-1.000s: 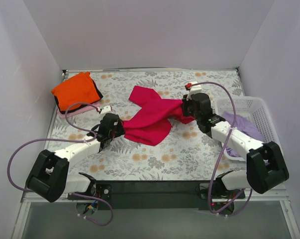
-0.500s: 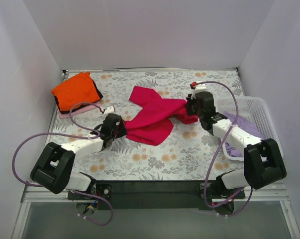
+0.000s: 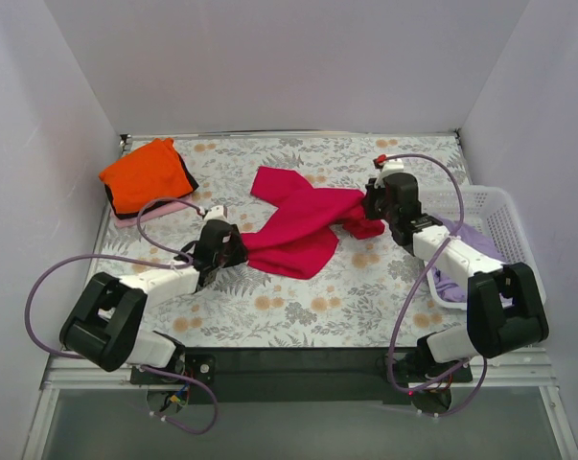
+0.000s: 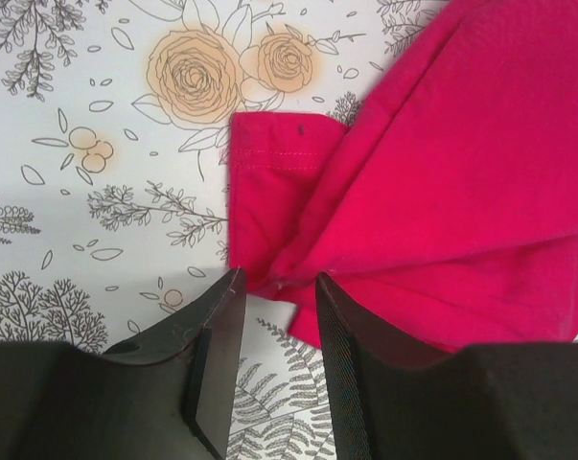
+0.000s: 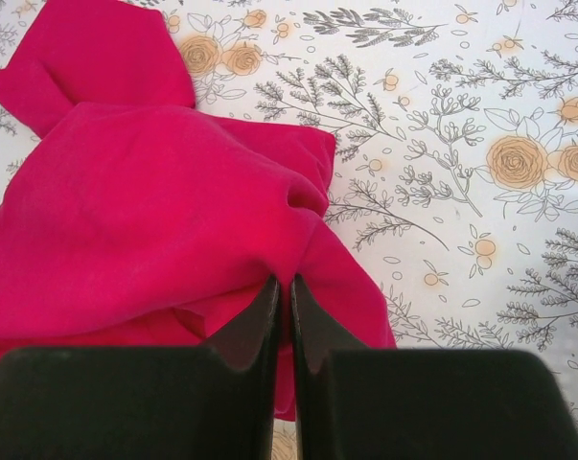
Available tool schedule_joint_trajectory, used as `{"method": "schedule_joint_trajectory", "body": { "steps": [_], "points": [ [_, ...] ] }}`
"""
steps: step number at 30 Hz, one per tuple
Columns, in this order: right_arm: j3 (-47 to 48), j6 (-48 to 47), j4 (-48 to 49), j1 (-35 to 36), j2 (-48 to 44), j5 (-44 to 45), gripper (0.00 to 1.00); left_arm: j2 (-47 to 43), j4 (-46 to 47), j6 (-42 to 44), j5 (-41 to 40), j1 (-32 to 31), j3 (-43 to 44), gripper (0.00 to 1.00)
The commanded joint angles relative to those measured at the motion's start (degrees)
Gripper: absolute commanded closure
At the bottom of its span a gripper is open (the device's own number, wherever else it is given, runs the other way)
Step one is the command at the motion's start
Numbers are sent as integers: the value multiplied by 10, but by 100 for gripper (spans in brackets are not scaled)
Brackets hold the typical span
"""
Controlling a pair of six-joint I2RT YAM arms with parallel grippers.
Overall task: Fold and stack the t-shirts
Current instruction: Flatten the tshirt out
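Observation:
The crimson-magenta t-shirt (image 3: 303, 225) lies crumpled and stretched across the middle of the floral table (image 3: 298, 307). My right gripper (image 3: 370, 206) is shut on a fold at its right end; the right wrist view shows the jaws (image 5: 284, 280) pinching the crimson cloth (image 5: 154, 211). My left gripper (image 3: 233, 247) is at the shirt's left end, open, with a hemmed corner (image 4: 279, 153) of the cloth just at its fingertips (image 4: 280, 278). The bright orange t-shirt (image 3: 147, 174) lies folded at the back left on the pale pink one (image 3: 140, 217). The lavender t-shirt (image 3: 471, 240) sits in the basket.
A white lattice basket (image 3: 490, 199) stands at the right edge beside the right arm. White walls close in the table on three sides. Cables loop from both arms over the table.
My right gripper has moved away and to the right, drawing the crimson shirt's right end with it. The left gripper has shifted a little to the right along the shirt's left end.

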Motion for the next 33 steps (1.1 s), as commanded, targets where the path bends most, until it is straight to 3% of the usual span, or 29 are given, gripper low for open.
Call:
{"method": "schedule_joint_trajectory", "body": {
  "steps": [1,15,33],
  "points": [
    [30,5,17,-13,6,-14,99,-28,12,2,12,2,-14,66],
    [45,3,17,-23,26,-36,99,-16,56,26,63,2,-29,62],
    [45,2,17,-24,27,-36,99,-33,34,21,52,2,-35,77]
  ]
}}
